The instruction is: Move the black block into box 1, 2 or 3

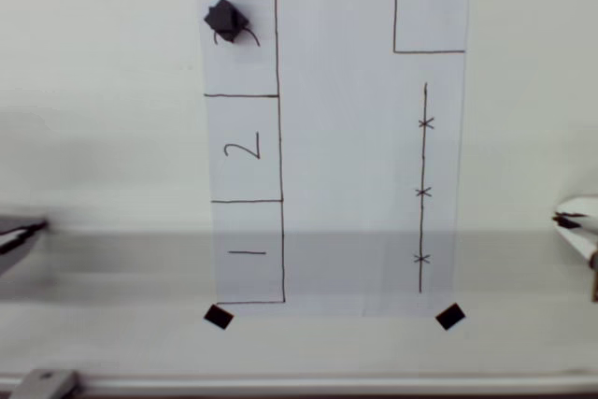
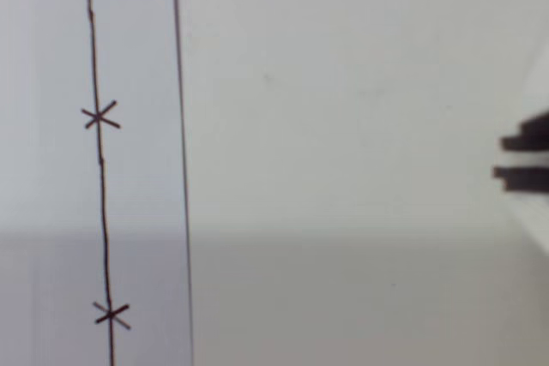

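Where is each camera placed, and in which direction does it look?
Overhead view: fixed above, looking straight down on the paper sheet; the black block sits in the top box; the gripper is at the right edge.
Wrist view: rides on the arm, facing down at the sheet's edge; a dark arm part shows at right.
Shared: the line with crosses.

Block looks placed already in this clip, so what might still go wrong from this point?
1. The black block sits in the top box of the overhead view, over that box's numeral, so the box number cannot be confirmed.
2. It lies close to the box's left line; a small nudge may push it across.
3. The tool is at the right edge; its open or shut state cannot be judged.
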You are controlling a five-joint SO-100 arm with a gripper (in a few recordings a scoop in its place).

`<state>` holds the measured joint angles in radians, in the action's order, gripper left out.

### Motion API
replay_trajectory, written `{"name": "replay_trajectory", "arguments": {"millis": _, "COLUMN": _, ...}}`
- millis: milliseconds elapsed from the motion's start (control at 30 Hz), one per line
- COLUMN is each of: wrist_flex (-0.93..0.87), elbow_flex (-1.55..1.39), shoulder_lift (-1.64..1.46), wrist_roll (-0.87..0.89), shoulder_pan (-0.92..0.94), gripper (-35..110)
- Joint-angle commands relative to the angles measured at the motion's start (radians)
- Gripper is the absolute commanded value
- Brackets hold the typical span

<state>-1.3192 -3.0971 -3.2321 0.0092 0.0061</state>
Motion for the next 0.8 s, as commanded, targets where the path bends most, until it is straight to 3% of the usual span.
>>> {"name": "replay_trajectory", "arguments": {"millis": 0, "wrist_flex": -0.017, "elbow_flex": -0.009, "shoulder_lift": 0.000, "wrist_roll": 0.015, "shoulder_pan": 0.008, "gripper": 0}}
{"name": "replay_trajectory", "arguments": {"millis": 233, "wrist_flex": -0.018, "elbow_flex": -0.009, "shoulder_lift": 0.000, "wrist_roll": -0.074, "shoulder_pan": -0.005, "gripper": 0}}
{"name": "replay_trajectory", "arguments": {"millis": 300, "wrist_flex": -0.021, "elbow_flex": -0.009, "shoulder_lift": 0.000, "wrist_roll": -0.005, "shoulder_pan": -0.006, "gripper": 0}}
{"name": "replay_trajectory", "arguments": {"millis": 767, "wrist_flex": -0.021, "elbow_flex": -0.009, "shoulder_lift": 0.000, "wrist_roll": -0.012, "shoulder_pan": -0.005, "gripper": 0}}
